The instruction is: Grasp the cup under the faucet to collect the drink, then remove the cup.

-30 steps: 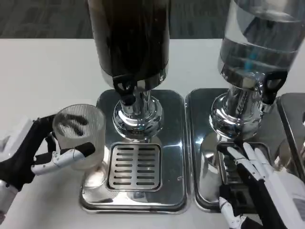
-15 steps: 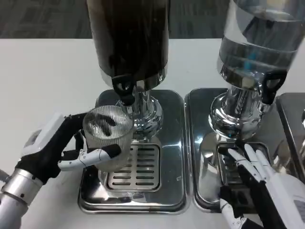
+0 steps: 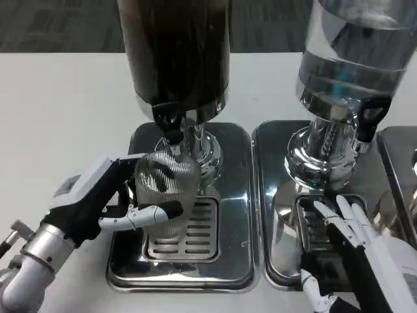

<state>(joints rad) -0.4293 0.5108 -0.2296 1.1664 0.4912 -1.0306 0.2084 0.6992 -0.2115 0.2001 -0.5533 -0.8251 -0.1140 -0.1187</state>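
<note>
A: Now the left hand (image 3: 104, 202), fingers clamped around the ribbed cup (image 3: 166, 189), is further right than a second ago; the cup sits over the drip tray (image 3: 182, 225), just under the black faucet (image 3: 171, 124) of the dark dispenser (image 3: 174, 52).

B: So collecting can start?

A: I judge so, once the faucet opens; the cup looks empty. The right hand (image 3: 358, 254) hovers as before, fingers apart, holding nothing, over the neighbouring tray (image 3: 280, 261) below the clear dispenser (image 3: 355, 59).

B: What's unclear?

A: Both dispenser tops are cut off. The cup's base shows below the fingers (image 3: 153, 212), but I cannot tell if it touches the tray.
</note>
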